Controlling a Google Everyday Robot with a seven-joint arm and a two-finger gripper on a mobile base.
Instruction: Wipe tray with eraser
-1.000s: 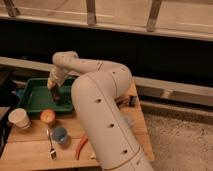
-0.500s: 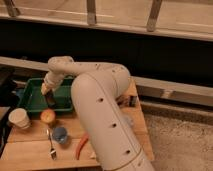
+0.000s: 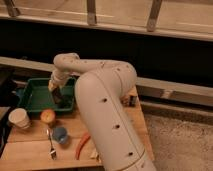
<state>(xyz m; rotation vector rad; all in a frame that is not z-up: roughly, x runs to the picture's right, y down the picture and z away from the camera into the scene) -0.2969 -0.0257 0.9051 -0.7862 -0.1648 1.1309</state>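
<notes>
The green tray (image 3: 35,97) lies on the left of the wooden table. My white arm reaches over it from the right. My gripper (image 3: 56,94) is above the tray near its right end, shut on the dark eraser (image 3: 58,98), which is pressed against the tray floor. The eraser's tan upper part is hidden by the fingers.
In front of the tray stand a white cup (image 3: 19,118), a small orange object (image 3: 47,116) and a small blue cup (image 3: 60,134). A fork (image 3: 51,146) and an orange-red object (image 3: 82,145) lie near the front edge of the table (image 3: 30,152). The arm's bulk covers the table's right half.
The gripper slid left and forward over the tray, then back to the right, staying above the tray with the eraser reaching down into it.
</notes>
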